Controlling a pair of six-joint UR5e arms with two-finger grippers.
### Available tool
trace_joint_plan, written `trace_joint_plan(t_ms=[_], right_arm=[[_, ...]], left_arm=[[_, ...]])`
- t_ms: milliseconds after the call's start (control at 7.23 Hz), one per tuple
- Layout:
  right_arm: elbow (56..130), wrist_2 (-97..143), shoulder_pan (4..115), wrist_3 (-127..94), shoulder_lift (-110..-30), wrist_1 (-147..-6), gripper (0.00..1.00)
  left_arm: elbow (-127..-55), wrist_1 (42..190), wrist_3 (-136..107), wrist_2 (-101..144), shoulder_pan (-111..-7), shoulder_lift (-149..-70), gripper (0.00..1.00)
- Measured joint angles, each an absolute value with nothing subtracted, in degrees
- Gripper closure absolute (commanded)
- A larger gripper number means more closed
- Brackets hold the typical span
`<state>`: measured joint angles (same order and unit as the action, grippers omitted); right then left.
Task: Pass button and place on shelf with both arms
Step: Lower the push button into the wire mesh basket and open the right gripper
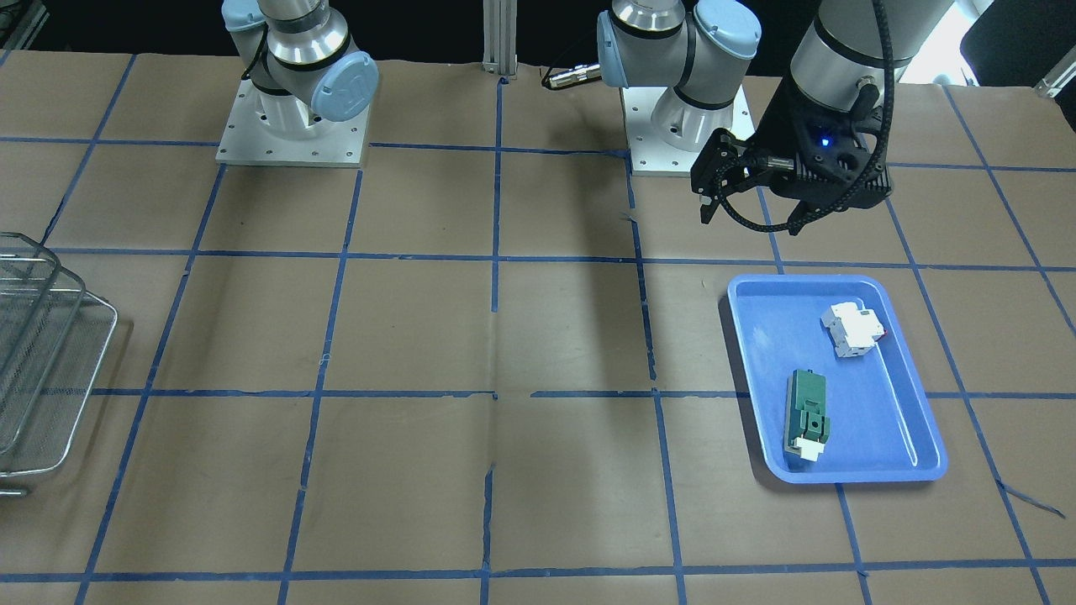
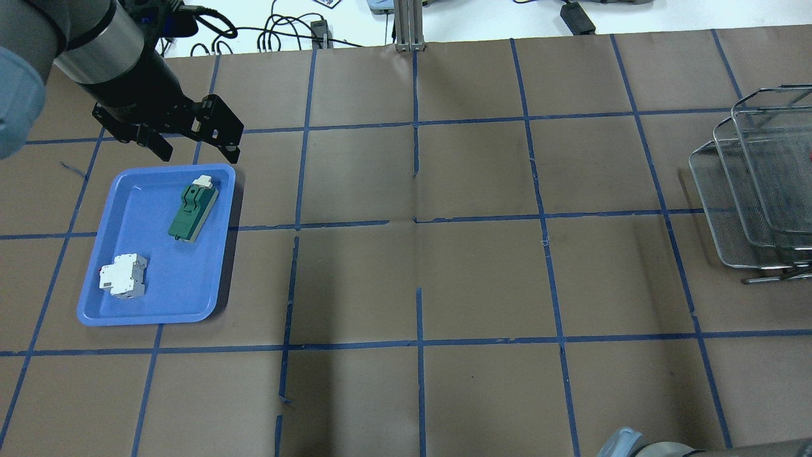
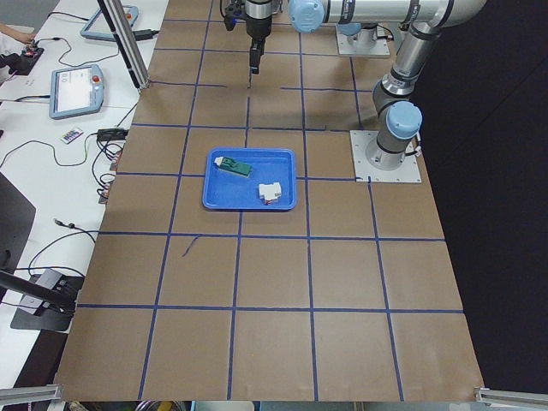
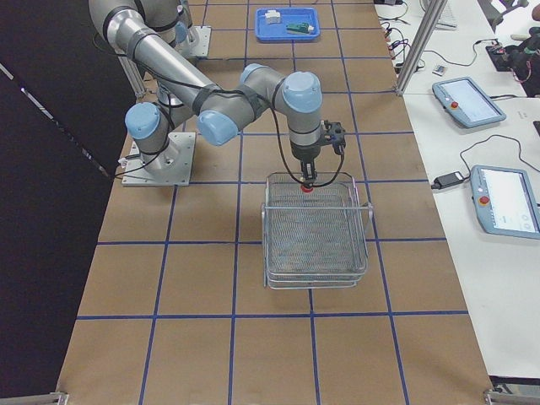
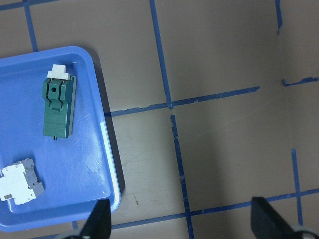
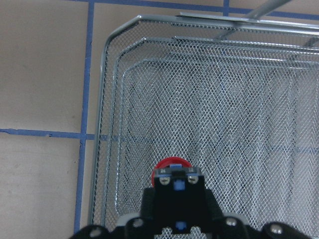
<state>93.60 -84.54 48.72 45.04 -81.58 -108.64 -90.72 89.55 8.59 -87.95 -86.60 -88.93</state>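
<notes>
**Right gripper poised over shelf**

Pinched in its fingers, button points red cap down, seemingly just above top mesh. Placing is in hand; next, lower and release gently. Left gripper hangs spread, empty, near tray.

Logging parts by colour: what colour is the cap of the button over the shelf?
Red. The button shows best in the right wrist-mounted view.

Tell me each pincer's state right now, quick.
Left pincer: open, holding nothing, near the blue tray.
Right pincer: closed on the button, over the shelf.
</notes>
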Motion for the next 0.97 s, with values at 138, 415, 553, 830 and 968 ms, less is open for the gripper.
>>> trace_joint_plan(t_ms=[138,415,553,830,968], right_arm=[[93.6,-84.5,48.6,45.1,-80.7,-108.7,0.23],[93.6,-84.5,48.5,45.1,-79.9,-108.3,0.19],[93.6,-84.5,48.5,45.1,-79.8,-108.1,0.17],[93.2,-84.4,48.6,45.0,-80.2,-107.5,0.00],[92.4,-84.1,48.8,44.8,-81.0,-105.7,0.00]], left_arm=[[-90.6,90.0,7.1,-87.9,-86.8,-89.0,0.00],[-90.8,90.2,6.3,-87.8,-87.1,-89.1,0.00],[-90.8,90.2,6.2,-87.8,-87.2,-89.0,0.00],[-90.6,90.2,6.1,-87.9,-87.2,-88.9,0.00],[-90.8,90.2,6.2,-87.8,-87.2,-88.7,0.00]])
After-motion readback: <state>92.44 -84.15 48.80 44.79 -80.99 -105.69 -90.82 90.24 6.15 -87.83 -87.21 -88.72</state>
